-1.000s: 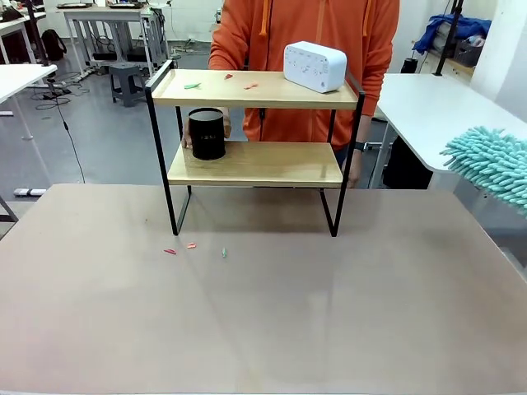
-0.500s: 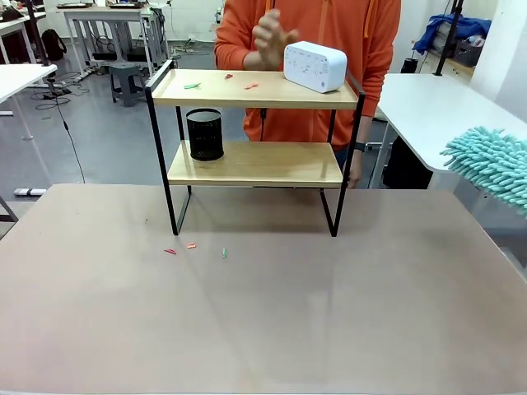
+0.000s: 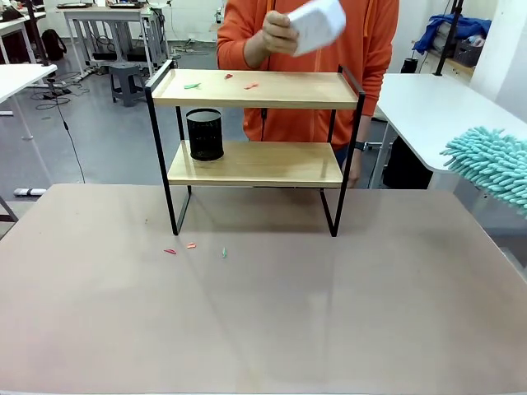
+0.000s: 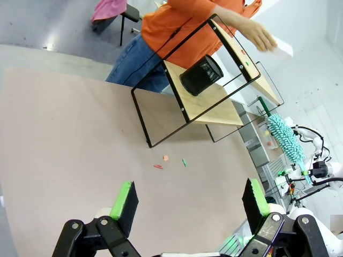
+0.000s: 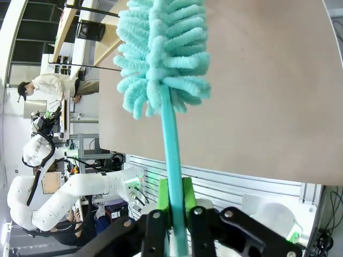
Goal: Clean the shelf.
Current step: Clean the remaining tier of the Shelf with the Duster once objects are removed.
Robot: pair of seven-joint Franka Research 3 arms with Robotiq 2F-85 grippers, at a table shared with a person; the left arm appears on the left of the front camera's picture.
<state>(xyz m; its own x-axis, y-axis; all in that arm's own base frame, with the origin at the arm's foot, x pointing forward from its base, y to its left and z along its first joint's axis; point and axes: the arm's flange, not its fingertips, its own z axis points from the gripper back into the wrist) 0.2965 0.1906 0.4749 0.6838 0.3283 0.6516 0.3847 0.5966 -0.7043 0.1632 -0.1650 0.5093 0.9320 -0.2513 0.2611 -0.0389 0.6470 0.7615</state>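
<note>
The shelf point(image 3: 288, 89) stands at the table's far side, light wooden boards in a black frame; the left wrist view shows the shelf point(image 4: 209, 104) tilted. A black mesh cup point(image 3: 205, 134) sits on the lower board's left end. Small coloured scraps point(image 3: 192, 85) lie on the top board. A person's hand holds a white box point(image 3: 317, 23) in the air above the top board. My right gripper point(image 5: 175, 201) is shut on the handle of a teal fluffy duster point(image 5: 161, 59), whose head point(image 3: 494, 164) hangs at the table's right edge. My left gripper point(image 4: 190, 201) is open, high over the table.
More coloured scraps point(image 3: 191, 245) lie on the brown table point(image 3: 263, 313) in front of the shelf's left leg. The person in orange stands right behind the shelf. A white side table point(image 3: 436, 107) is at the right.
The person let go of the black cup on the lower board, then lifted the white box off the top board. Both arms and the duster stayed still.
</note>
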